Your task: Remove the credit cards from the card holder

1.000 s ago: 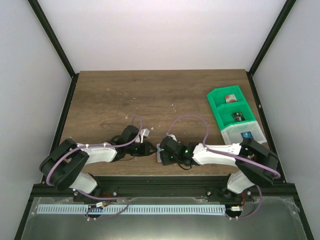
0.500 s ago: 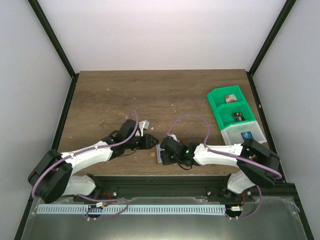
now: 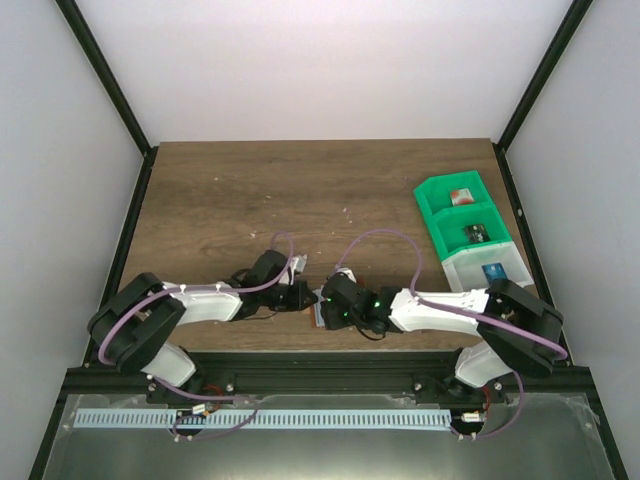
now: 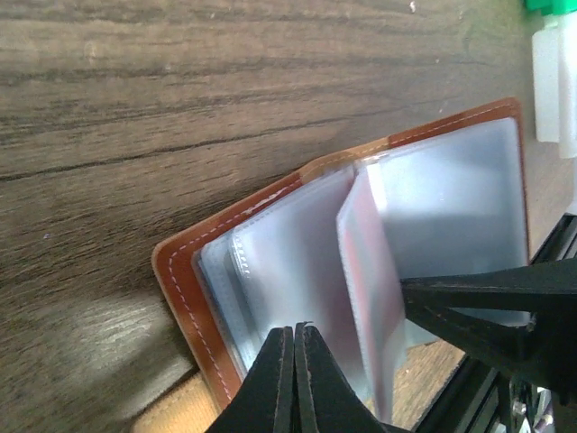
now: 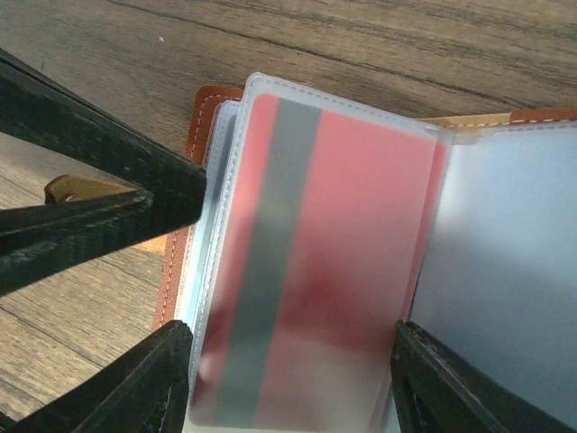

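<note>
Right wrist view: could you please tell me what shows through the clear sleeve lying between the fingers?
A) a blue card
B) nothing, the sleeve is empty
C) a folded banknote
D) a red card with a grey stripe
D: the clear sleeve of the card holder shows a red card with a grey stripe running along it.

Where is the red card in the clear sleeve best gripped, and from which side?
Pinch the red plastic card with the grey stripe by its flat faces at the short edge nearest the right tool, coming from there. The clear sleeve looks stitched along its far and left edges, so the near end is probably open.
</note>
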Robot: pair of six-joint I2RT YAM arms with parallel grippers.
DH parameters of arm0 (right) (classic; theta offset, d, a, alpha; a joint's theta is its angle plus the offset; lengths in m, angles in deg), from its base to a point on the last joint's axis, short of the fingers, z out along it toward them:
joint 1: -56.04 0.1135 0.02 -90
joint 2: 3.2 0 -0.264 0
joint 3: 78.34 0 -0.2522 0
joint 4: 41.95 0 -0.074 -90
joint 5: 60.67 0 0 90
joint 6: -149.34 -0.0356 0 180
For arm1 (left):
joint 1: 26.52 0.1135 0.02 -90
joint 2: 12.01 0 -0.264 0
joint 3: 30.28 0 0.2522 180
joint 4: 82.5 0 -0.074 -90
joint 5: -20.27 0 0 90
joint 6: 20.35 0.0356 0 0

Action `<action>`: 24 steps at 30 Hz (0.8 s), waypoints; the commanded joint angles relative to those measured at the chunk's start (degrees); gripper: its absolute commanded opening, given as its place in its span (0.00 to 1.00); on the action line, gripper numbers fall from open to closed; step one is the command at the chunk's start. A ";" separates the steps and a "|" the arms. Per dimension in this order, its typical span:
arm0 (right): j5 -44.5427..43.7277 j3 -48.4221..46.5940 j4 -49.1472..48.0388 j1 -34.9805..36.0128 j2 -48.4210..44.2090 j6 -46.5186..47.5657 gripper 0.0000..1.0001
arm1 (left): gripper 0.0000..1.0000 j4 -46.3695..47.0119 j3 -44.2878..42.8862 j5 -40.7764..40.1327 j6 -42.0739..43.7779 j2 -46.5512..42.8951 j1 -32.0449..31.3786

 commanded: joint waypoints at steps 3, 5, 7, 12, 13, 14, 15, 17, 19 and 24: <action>-1.82 0.04 0.17 0.66 -1.17 -0.37 0.64 | 0.00 6.12 1.55 1.07 0.17 3.81 -0.04; -2.46 0.05 0.84 0.67 -1.08 -0.45 0.66 | 0.00 5.73 1.59 0.48 0.68 4.48 -0.06; -3.46 -0.03 1.85 0.67 -1.15 -0.61 0.66 | 0.00 4.93 1.50 -0.48 1.28 4.86 -0.05; -5.37 -0.26 3.97 0.61 -2.12 -0.63 0.66 | 0.00 4.00 1.82 -1.98 1.82 5.24 -0.07; -5.52 -0.30 4.20 0.65 -2.48 -0.68 0.65 | 0.00 3.88 1.80 -2.12 1.79 5.36 -0.09; -5.66 -0.35 4.39 0.66 -2.75 -0.59 0.65 | 0.00 3.79 1.78 -2.15 1.82 5.50 -0.08; -5.86 -0.39 4.68 0.67 -3.08 -0.63 0.65 | 0.00 3.74 1.79 -2.19 1.85 5.64 -0.03; -6.02 -0.39 5.08 0.64 -3.61 -0.61 0.64 | 0.00 3.53 1.82 -2.32 1.97 5.80 -0.08; -6.49 -0.29 5.81 0.66 -4.06 -0.68 0.64 | 0.00 3.12 1.73 -2.57 2.13 5.74 -0.05; -8.02 -0.01 8.13 0.67 -5.73 -1.04 0.64 | 0.00 2.01 1.51 -3.35 2.54 5.78 -0.05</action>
